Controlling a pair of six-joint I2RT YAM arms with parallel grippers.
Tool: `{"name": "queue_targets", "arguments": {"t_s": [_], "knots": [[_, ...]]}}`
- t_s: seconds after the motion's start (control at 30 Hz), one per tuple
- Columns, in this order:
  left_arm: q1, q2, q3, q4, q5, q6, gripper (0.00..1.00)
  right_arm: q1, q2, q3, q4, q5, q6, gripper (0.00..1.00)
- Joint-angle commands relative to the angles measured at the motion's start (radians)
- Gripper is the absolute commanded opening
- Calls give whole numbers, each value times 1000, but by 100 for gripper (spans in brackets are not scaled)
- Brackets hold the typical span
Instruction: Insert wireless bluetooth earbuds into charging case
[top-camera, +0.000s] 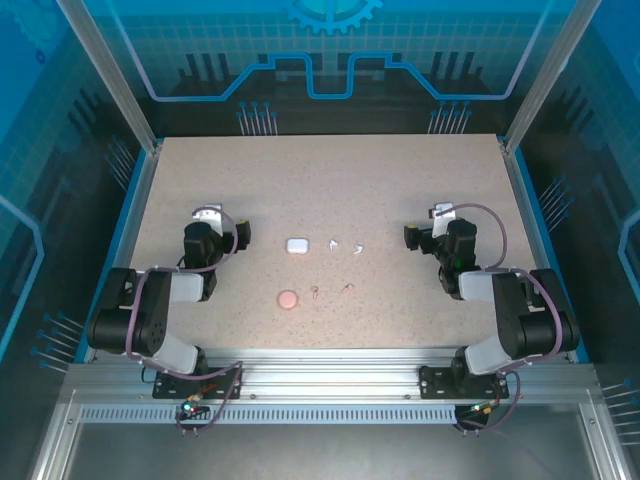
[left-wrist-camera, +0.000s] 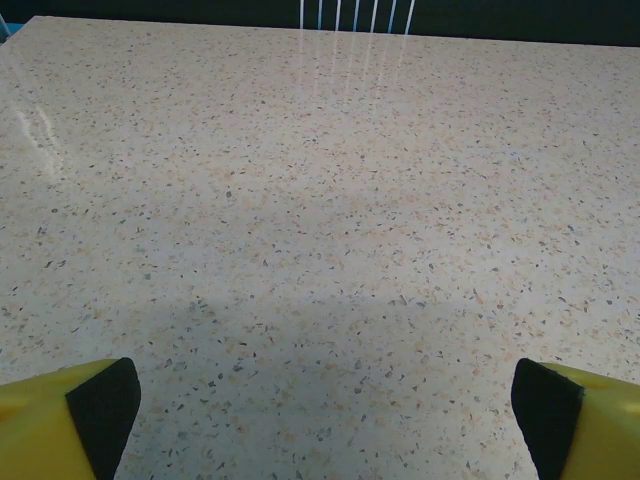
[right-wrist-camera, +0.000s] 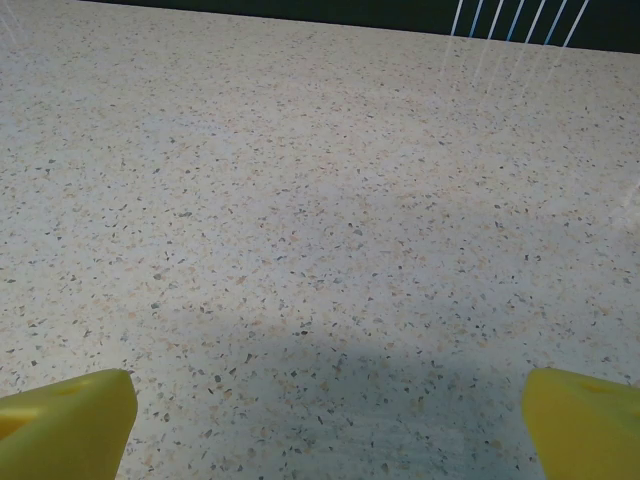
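Mid-table lie two glossy white earbuds, just right of a small white charging case. Nearer the arms are two thin pinkish-red earbuds, right of a round pink case. My left gripper hangs above the table, left of the white case. My right gripper sits right of the white earbuds. In the wrist views the left gripper and the right gripper are open, yellow fingers wide apart over bare table.
The speckled tabletop is bordered by blue rails and dark, blue-patterned enclosure walls. Metal posts stand at the far corners. The arm bases sit on an aluminium frame at the near edge.
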Motion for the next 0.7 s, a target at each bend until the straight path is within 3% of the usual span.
{"name": "queue_targets", "arguments": {"t_s": [0.0,0.67], "knots": [[4,3,7,-2,22,-11,99,-7,7,11,16,-2,-9,100],[6,3,8,-2,27,-12,99,-21,0,9,17,-5,8,100]]}}
